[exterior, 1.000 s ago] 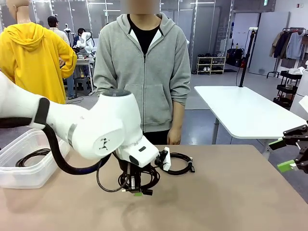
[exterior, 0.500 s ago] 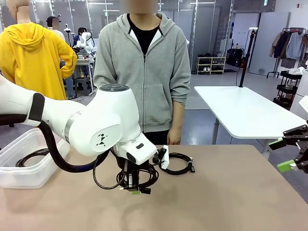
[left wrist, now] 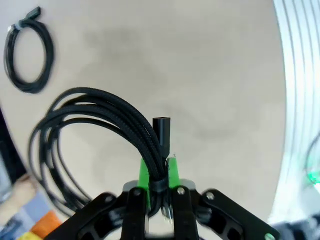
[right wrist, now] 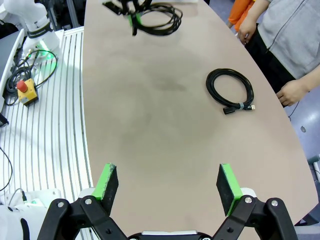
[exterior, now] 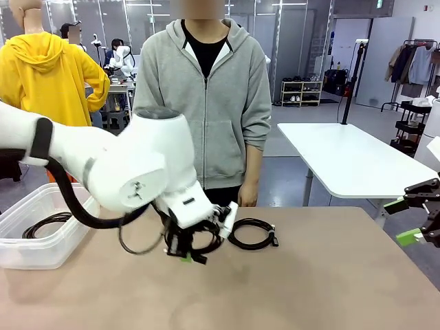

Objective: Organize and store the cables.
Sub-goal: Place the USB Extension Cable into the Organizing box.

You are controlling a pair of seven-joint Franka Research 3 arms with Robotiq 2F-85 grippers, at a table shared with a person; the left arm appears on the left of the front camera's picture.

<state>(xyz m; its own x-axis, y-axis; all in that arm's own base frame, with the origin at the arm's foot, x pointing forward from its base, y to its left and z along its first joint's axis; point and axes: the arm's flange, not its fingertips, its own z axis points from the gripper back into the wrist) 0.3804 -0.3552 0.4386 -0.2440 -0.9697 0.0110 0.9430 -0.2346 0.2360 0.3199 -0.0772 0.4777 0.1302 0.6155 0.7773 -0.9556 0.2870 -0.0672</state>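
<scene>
Just above the table (exterior: 330, 289), seen from the front, the left gripper (exterior: 185, 256) hangs clamped on a coiled black cable (exterior: 206, 242). The loops dangle clear of the surface, apparently lifted for a trip to the clear bin (exterior: 20, 258) at the table's left edge, where a stored cable (exterior: 47, 223) already lies. A second coil (exterior: 252, 234) rests on the table just beside the held one. Behind it stands a person in a grey hoodie, one hand (exterior: 249, 196) hanging near the far edge. The right gripper (exterior: 404, 220) sits at the right edge, jaws spread, holding nothing.

From the left wrist, the green pads (left wrist: 172, 172) pinch all the strands together at one spot on the loop, close to a plug end (left wrist: 161, 127). That bunched grip looks chosen so the coil holds its shape while hanging. The second coil (left wrist: 30, 55) lies at upper left.

From the right wrist, the right gripper (right wrist: 166, 184) frames bare tabletop between wide-open fingers. The second coil (right wrist: 230, 90) lies well ahead, near the person's hand (right wrist: 292, 92). The left gripper (right wrist: 132, 20) carries its load at the far end. The right arm seems parked aside to leave the other room.
</scene>
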